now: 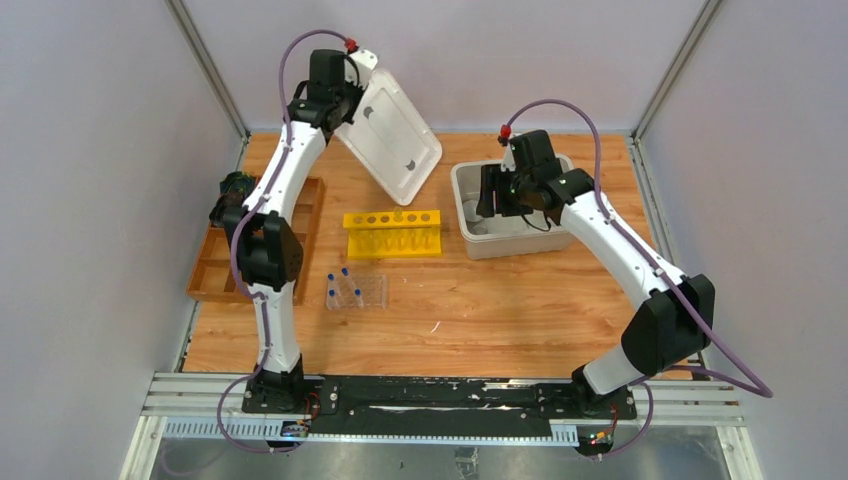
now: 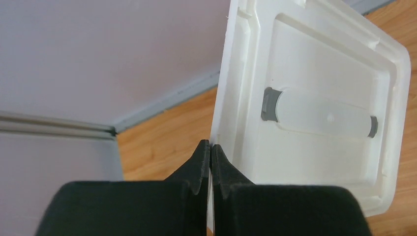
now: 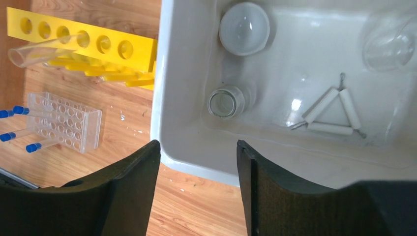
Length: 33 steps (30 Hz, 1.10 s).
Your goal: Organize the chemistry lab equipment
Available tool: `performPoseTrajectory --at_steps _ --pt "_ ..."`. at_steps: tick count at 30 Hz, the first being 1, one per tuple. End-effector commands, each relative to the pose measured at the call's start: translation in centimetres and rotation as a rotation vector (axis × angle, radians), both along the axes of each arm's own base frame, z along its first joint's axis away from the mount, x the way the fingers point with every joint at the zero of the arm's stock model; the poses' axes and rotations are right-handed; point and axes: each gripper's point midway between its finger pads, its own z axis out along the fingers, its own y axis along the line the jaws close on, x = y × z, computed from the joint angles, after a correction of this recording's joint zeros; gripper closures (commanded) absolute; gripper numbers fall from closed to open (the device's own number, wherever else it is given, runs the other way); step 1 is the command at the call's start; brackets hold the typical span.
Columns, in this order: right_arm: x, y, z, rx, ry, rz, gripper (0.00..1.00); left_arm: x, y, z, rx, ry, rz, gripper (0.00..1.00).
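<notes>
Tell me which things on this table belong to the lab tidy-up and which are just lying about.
Part of the job:
blue-capped tubes, clear rack, yellow rack, glass beakers, white dome, white triangle, white bin, white lid.

Probably just lying about:
wooden tray at the left edge.

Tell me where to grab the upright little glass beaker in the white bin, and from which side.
Take the small beaker across its round rim, coming straight down with the open right pincer. It seems upright, mouth up, close beside the white bin's wall, so a side approach looks blocked.
</notes>
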Motion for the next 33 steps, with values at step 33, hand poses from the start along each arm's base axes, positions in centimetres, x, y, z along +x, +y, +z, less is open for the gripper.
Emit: performPoseTrajectory --at_steps 33 --pt "-1.7 0.2 23.7 0.083 -0.778 0.418 0.04 -26.5 -11.9 31.2 0.508 -1.185 -0.792 1.00"
